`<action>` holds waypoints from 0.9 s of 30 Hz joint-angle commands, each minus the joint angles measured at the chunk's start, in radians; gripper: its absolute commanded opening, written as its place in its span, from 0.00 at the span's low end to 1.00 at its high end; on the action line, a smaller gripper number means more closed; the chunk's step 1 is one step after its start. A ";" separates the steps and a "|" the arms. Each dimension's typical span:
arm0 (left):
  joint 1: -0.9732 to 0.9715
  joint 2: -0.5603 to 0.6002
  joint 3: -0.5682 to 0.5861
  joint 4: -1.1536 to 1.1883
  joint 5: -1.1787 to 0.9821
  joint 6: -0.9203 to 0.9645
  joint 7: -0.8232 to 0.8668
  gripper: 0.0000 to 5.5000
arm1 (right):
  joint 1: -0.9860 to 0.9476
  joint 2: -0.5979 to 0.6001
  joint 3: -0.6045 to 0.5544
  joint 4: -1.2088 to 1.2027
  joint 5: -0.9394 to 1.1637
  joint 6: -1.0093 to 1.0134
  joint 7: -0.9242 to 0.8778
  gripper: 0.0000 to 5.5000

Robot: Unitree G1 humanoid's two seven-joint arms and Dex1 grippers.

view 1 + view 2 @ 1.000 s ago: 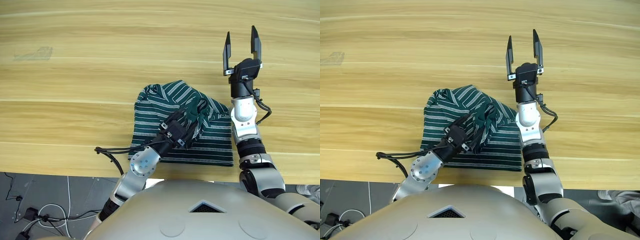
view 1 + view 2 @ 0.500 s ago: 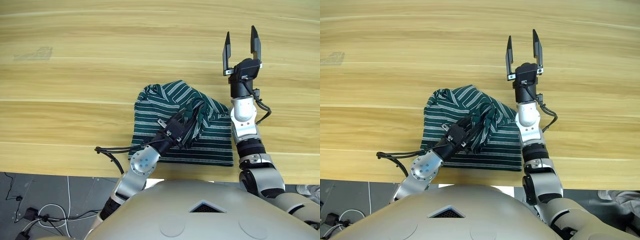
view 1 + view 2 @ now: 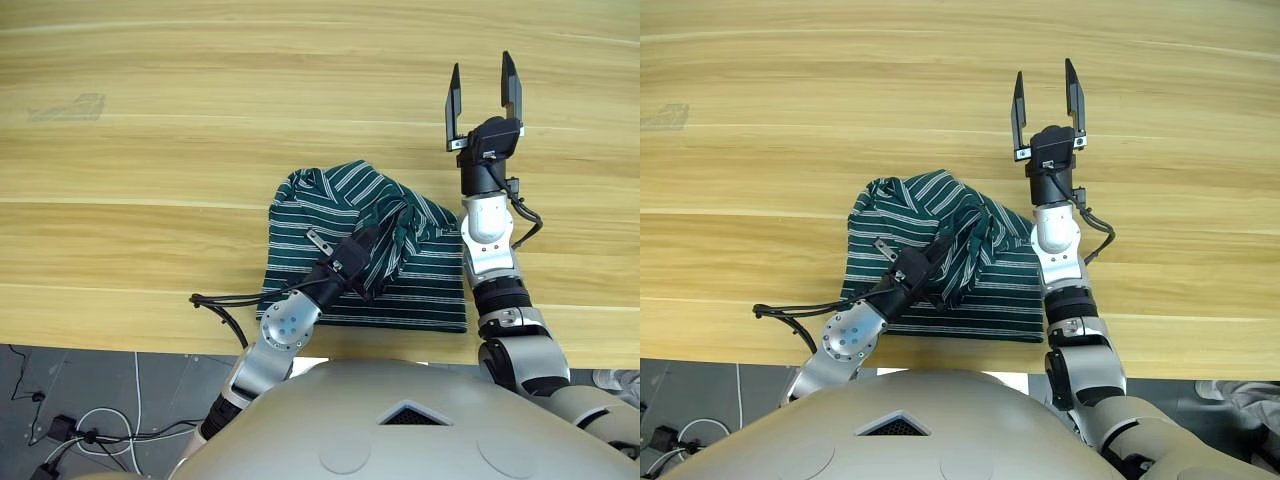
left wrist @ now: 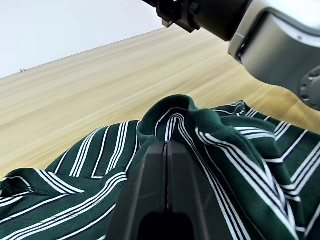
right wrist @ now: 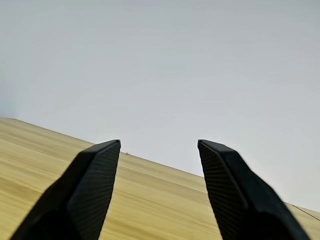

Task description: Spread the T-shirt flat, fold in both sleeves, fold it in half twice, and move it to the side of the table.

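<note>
The left forearm angles in from the near edge over the cloth, and the left tool (image 4: 166,146) is closed against a raised fold of the green striped T-shirt (image 3: 318,205). The shirt lies bunched on the bench (image 3: 150,150), close to its front edge. The right arm stretches straight forward just beside the shirt, with the right tool (image 3: 482,88) released, fingers spread wide and pointing toward the far side.

- Bright, even light falls from above on the wooden table (image 3: 180,90), giving it a mild sheen.
- Soft, faint shadows edge the T-shirt (image 3: 320,205).
- The pale wall (image 5: 160,60) is evenly lit.
</note>
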 commanded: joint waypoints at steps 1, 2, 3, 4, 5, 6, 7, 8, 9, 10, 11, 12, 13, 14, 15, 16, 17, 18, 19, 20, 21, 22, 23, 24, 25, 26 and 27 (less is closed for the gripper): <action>-0.010 -0.005 0.005 0.008 0.002 0.000 0.005 0.00 | -0.006 -0.002 0.002 0.002 -0.003 0.008 -0.003 0.52; -0.011 -0.005 0.006 0.009 0.002 -0.001 0.005 0.00 | -0.007 -0.002 0.002 0.004 -0.004 0.008 -0.003 0.52; -0.011 -0.005 0.008 0.009 0.002 -0.002 0.004 0.00 | -0.008 -0.002 0.002 0.005 -0.004 0.008 -0.003 0.52; -0.013 -0.004 0.010 0.010 0.001 -0.002 0.003 0.00 | -0.009 -0.001 0.001 0.007 -0.005 0.008 -0.005 0.52; -0.015 -0.003 0.012 0.009 0.003 -0.004 0.003 0.00 | -0.009 -0.001 0.001 0.008 -0.006 0.008 -0.005 0.52; -0.016 -0.002 0.013 0.008 0.005 -0.005 0.002 0.00 | -0.009 -0.001 0.001 0.009 -0.006 0.008 -0.006 0.52; -0.017 0.001 0.014 0.008 0.010 -0.005 0.002 0.00 | -0.010 -0.001 0.001 0.009 -0.007 0.008 -0.007 0.52; -0.017 0.003 0.016 0.006 0.012 -0.006 0.002 0.00 | -0.010 0.000 0.002 0.010 -0.007 0.008 -0.007 0.52; -0.016 0.002 0.019 0.005 0.014 -0.004 0.005 0.03 | -0.010 0.000 0.002 0.010 -0.008 0.008 -0.008 0.52; -0.015 0.003 0.021 0.004 0.014 -0.003 0.007 0.06 | -0.010 0.001 0.002 0.010 -0.008 0.008 -0.009 0.52; -0.013 0.003 0.022 0.002 0.014 -0.003 0.008 0.09 | -0.009 0.002 0.003 0.009 -0.009 0.008 -0.009 0.52; -0.013 0.003 0.024 0.002 0.014 -0.002 0.008 0.12 | -0.009 0.002 0.003 0.009 -0.009 0.008 -0.009 0.52; -0.014 0.002 0.026 0.002 0.014 0.000 0.010 0.14 | -0.009 0.002 0.004 0.009 -0.009 0.009 -0.009 0.52; -0.016 0.000 0.030 0.003 0.014 0.003 0.013 0.15 | -0.009 0.002 0.004 0.009 -0.008 0.009 -0.009 0.52; -0.016 0.000 0.032 0.003 0.014 0.005 0.014 0.15 | -0.009 0.002 0.004 0.008 -0.008 0.009 -0.009 0.52; -0.017 -0.001 0.033 0.003 0.013 0.006 0.015 0.15 | -0.008 0.002 0.005 0.008 -0.008 0.009 -0.009 0.52; -0.016 -0.001 0.033 0.002 0.011 0.006 0.013 0.15 | -0.008 0.002 0.006 0.007 -0.008 0.010 -0.009 0.52; -0.015 -0.001 0.032 0.002 0.010 0.007 0.012 0.15 | -0.008 0.002 0.006 0.006 -0.008 0.010 -0.009 0.52; -0.013 -0.001 0.032 0.002 0.008 0.007 0.010 0.15 | -0.007 0.002 0.006 0.005 -0.008 0.010 -0.008 0.52; -0.013 -0.002 0.032 0.003 0.005 0.009 0.008 0.15 | -0.007 0.002 0.006 0.005 -0.008 0.010 -0.008 0.52; -0.009 -0.004 0.031 0.002 0.002 0.010 0.007 0.15 | -0.006 0.002 0.007 0.003 -0.008 0.010 -0.008 0.52; -0.007 -0.005 0.030 0.001 0.001 0.011 0.008 0.15 | -0.006 0.001 0.007 0.002 -0.007 0.010 -0.006 0.52; -0.005 -0.006 0.028 0.000 0.001 0.013 0.009 0.15 | -0.005 0.000 0.006 0.000 -0.006 0.010 -0.005 0.52; -0.003 -0.007 0.027 0.000 0.000 0.016 0.008 0.15 | -0.004 -0.001 0.006 -0.001 -0.005 0.010 -0.005 0.52; -0.001 -0.008 0.026 0.000 -0.006 0.020 0.004 0.15 | -0.004 -0.001 0.006 -0.002 -0.005 0.011 -0.004 0.52; 0.003 -0.010 0.025 0.001 -0.018 0.029 -0.003 0.15 | -0.004 -0.002 0.006 -0.002 -0.004 0.011 -0.004 0.52; 0.009 -0.014 0.027 -0.002 -0.038 0.041 -0.011 0.15 | -0.003 -0.002 0.006 -0.003 -0.004 0.011 -0.004 0.52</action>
